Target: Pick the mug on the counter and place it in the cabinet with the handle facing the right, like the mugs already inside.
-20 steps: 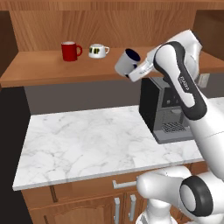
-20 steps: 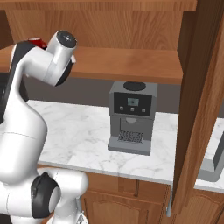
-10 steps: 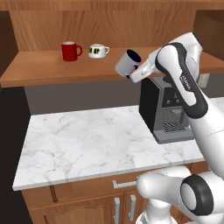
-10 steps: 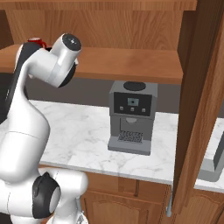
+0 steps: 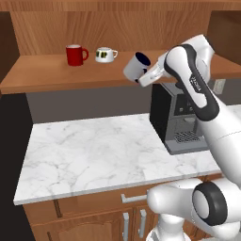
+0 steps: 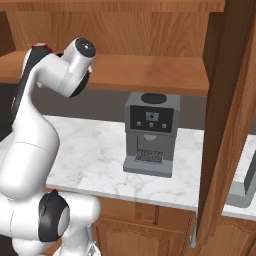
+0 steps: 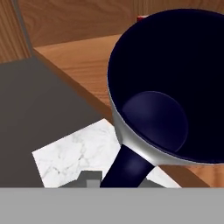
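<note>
On the cabinet (image 5: 47, 75) shelf stand a red mug (image 5: 74, 55) and a white cup (image 5: 105, 54). Right of them my gripper (image 5: 147, 77) pinches the mug (image 5: 135, 67), tilted in the air just above the shelf's front edge; its handle (image 7: 127, 166) seems clamped, though my fingers are hidden.

arm: I have it raised, elbow bent high | end effector (image 5: 147, 77): clamped tight on mug (image 5: 136, 67), held tilted at cabinet (image 5: 56, 75) shelf edge
</note>
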{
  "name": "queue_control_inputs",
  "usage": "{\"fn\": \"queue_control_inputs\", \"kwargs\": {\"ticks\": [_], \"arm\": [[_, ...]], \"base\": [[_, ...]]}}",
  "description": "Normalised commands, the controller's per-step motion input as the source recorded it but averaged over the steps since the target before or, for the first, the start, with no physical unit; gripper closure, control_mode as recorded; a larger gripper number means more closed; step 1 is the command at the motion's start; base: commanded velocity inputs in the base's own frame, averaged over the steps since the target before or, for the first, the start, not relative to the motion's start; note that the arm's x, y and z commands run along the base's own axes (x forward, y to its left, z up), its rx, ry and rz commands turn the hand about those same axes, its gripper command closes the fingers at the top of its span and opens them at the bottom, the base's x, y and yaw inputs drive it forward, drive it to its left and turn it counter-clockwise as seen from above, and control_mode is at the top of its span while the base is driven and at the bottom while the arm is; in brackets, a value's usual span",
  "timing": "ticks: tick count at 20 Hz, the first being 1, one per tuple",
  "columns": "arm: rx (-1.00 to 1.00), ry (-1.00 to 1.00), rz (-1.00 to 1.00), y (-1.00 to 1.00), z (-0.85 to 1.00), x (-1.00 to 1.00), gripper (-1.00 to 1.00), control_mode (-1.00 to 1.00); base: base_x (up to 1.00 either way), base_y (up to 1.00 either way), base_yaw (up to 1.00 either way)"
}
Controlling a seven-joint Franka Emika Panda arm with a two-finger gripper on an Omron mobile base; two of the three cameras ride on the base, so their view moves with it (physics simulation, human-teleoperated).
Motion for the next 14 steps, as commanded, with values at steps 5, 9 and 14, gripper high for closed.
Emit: {"fn": "queue_control_inputs", "kwargs": {"ticks": [5, 9, 14], "arm": [[0.0, 0.0, 0.0, -0.13, 0.0, 0.29, 1.0, -1.0], [0.0, 0.0, 0.0, -0.14, 0.0, 0.3, 1.0, -1.0], [0.0, 0.0, 0.0, -0.1, 0.0, 0.32, 1.0, -1.0]], "base": [[0.0, 0.0, 0.0], [0.0, 0.0, 0.0], [0.0, 0.0, 0.0]]}}
